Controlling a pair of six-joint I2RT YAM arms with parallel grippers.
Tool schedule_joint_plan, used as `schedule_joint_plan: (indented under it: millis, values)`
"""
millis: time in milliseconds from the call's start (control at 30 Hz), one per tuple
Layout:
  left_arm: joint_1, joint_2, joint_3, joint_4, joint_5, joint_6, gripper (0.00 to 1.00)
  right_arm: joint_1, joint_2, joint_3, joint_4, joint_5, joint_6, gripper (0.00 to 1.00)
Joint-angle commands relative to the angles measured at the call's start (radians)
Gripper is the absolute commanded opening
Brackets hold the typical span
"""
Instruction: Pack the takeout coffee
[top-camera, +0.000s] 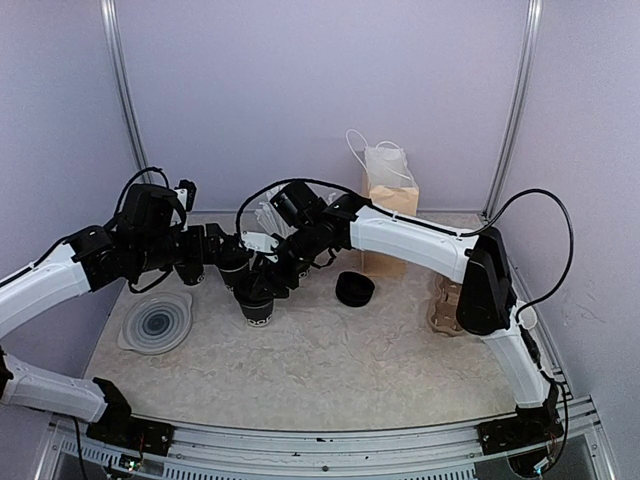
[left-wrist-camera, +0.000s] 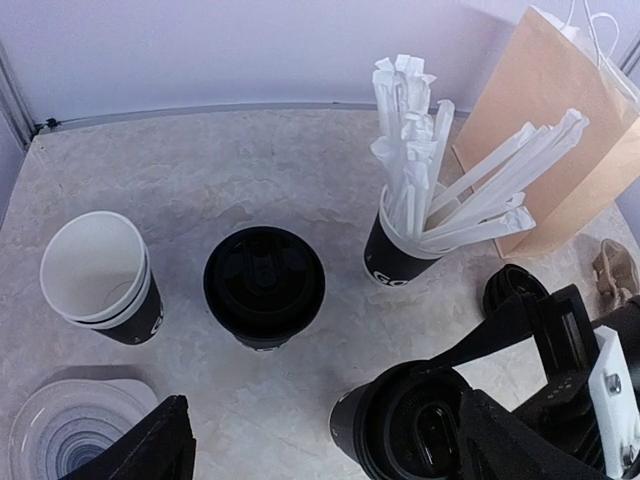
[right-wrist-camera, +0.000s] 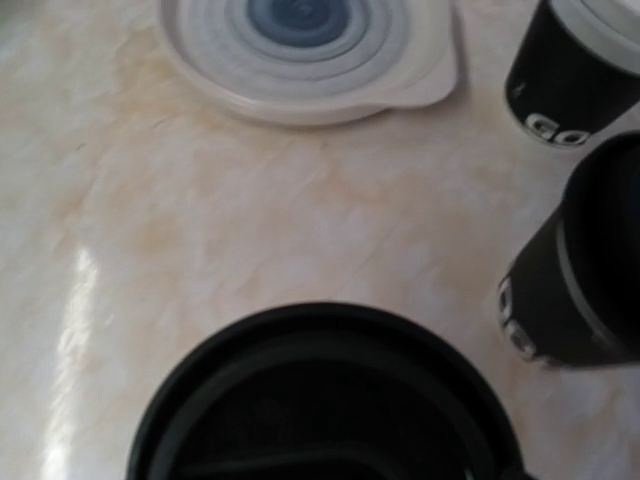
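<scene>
Takeout coffee (top-camera: 258, 312), a black cup with a black lid and a white band near its base, upright on the marbled table (top-camera: 330, 370), left of centre and directly beneath the right gripper (top-camera: 268, 285).

From the left:
- pale ringed dish (top-camera: 155, 325) near the table's left edge
- stack of white-rimmed cups (left-wrist-camera: 100, 275)
- left gripper (top-camera: 210, 255), fingers spread wide, holding nothing
- second lidded cup (left-wrist-camera: 265, 285)
- cup of wrapped straws (left-wrist-camera: 400, 255)

Right gripper low over the coffee's lid (impossible to tell whether clamped or loose). Further right, a loose black lid (top-camera: 354, 289) and a brown paper bag (top-camera: 392, 215) by the back wall.
</scene>
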Motion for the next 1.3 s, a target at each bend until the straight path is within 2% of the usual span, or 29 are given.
schedule_joint_plan:
  millis: [0,100,300,467,633,767,900,1033,1100,1267]
  values:
    - [0.005,-0.035,-0.023,-0.012,-0.001,-0.013,0.89,0.007,0.075,0.089,0.030,0.032,0.051,0.72]
    - [0.006,-0.042,-0.030,-0.013,-0.002,-0.018,0.89,0.007,0.099,0.105,0.045,0.050,0.068,0.73]
    - [0.008,-0.051,-0.040,-0.012,-0.001,-0.022,0.89,0.007,0.095,0.104,0.053,0.050,0.088,0.85]
    - [0.008,-0.049,-0.044,-0.004,0.004,-0.026,0.89,0.006,0.061,0.107,0.037,-0.013,0.113,0.93]
    - [0.008,-0.050,-0.033,-0.001,0.004,-0.021,0.89,0.007,-0.038,0.077,0.000,-0.068,0.097,0.94]
    - [0.008,-0.059,-0.031,0.032,-0.009,-0.011,0.92,-0.001,-0.187,-0.017,-0.009,-0.090,0.062,0.94]
    - [0.008,-0.050,-0.015,0.045,0.012,0.004,0.92,-0.070,-0.365,-0.151,0.019,-0.156,0.058,0.91]
    - [0.009,-0.018,0.005,0.043,0.027,0.003,0.90,-0.222,-0.481,-0.232,0.040,-0.178,0.088,0.84]
    - [0.009,-0.005,0.009,0.047,0.033,-0.001,0.89,-0.296,-0.521,-0.268,0.068,-0.148,0.101,0.79]
    - [0.009,0.025,0.012,0.066,0.050,-0.022,0.88,-0.446,-0.596,-0.355,0.176,0.077,0.150,0.68]
